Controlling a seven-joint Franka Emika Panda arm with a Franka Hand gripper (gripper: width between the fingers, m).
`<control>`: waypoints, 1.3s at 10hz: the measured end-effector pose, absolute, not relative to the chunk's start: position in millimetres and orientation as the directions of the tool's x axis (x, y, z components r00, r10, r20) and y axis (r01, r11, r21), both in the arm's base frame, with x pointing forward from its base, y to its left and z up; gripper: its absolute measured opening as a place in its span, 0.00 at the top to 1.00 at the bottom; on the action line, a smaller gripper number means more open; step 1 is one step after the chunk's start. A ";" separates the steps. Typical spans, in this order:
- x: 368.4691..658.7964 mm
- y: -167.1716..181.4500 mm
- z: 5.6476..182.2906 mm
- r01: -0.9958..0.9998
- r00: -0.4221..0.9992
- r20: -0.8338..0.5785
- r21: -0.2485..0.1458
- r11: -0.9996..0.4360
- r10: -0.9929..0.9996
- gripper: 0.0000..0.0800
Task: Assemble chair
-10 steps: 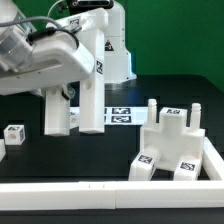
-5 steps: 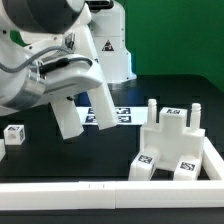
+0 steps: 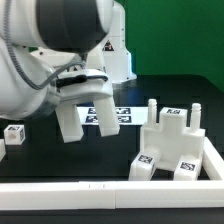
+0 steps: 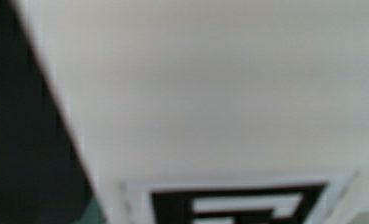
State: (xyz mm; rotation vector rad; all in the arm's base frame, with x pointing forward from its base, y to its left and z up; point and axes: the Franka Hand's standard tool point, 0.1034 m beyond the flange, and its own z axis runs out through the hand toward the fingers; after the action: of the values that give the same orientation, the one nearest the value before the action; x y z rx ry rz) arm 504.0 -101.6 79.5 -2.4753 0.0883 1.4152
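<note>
My gripper [image 3: 88, 92] hangs under the big white arm at the exterior view's left, shut on a white chair part [image 3: 68, 122]. Two chunky bars of that part point down, a little above the black table. In the wrist view the part's white face [image 4: 199, 90] fills the picture, with a black-and-white tag [image 4: 234, 205] at one edge; my fingers are hidden. A partly joined white chair block [image 3: 172, 142] with two upright pegs stands at the exterior view's right. A small tagged white cube [image 3: 13, 134] lies at the far left.
The marker board [image 3: 120, 113] lies flat on the table behind the held part. A long white border rail [image 3: 100, 191] runs along the front and turns up the right side [image 3: 214, 152], boxing in the chair block.
The arm has rolled over and come forward, so it now covers more of the picture. The held part has swung a little right and lower, its bars tilting on the way.
</note>
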 end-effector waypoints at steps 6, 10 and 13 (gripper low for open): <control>492.2 -134.0 81.1 -0.044 0.418 -0.903 -0.134 -0.990 0.104 0.65; 491.5 -139.1 78.1 -0.019 0.435 -0.878 -0.232 -0.973 0.201 0.65; 485.7 -135.7 72.3 -0.064 0.382 -0.917 -0.152 -0.986 0.117 0.65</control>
State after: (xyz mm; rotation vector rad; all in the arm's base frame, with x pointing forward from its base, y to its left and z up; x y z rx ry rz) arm 485.7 -135.7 72.3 -2.4728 -0.0479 1.6611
